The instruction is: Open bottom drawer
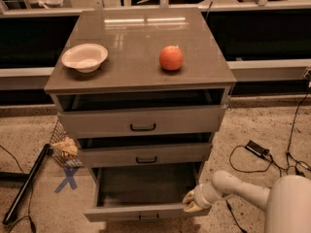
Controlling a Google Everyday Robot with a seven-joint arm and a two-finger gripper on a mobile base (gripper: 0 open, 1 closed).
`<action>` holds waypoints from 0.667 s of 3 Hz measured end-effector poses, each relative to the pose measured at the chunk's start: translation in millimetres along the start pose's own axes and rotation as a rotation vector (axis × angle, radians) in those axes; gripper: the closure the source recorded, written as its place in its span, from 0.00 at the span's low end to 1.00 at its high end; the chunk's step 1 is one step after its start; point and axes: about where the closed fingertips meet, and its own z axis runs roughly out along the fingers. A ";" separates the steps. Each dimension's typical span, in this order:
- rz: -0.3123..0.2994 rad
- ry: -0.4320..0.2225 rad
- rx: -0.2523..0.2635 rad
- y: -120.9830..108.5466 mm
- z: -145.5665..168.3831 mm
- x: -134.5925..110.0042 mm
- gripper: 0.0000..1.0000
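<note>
The bottom drawer [121, 212] of the grey-taupe cabinet stands pulled well out toward me. Its plain grey inner tray [146, 186] is exposed, and its small black handle [148, 219] sits low at the frame's bottom edge. My gripper [193, 202] is at the drawer's right front corner, against the top of the front panel. The white arm reaches in from the lower right. Above it, the middle drawer [146, 155] and the top drawer [143, 121] each stand slightly ajar.
On the cabinet top [131, 33] are a white bowl [84, 57] and an orange fruit [171, 58]. A wire basket [63, 147], a black pole [26, 183] and a blue X mark [68, 177] lie at the left. Cables and a black box [257, 149] trail on the floor at the right.
</note>
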 end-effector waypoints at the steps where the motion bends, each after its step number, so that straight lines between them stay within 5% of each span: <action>1: -0.002 -0.010 0.007 0.7 -1.4 0.4 0.84; 2: -0.012 -0.048 0.033 2.9 -5.7 1.4 0.61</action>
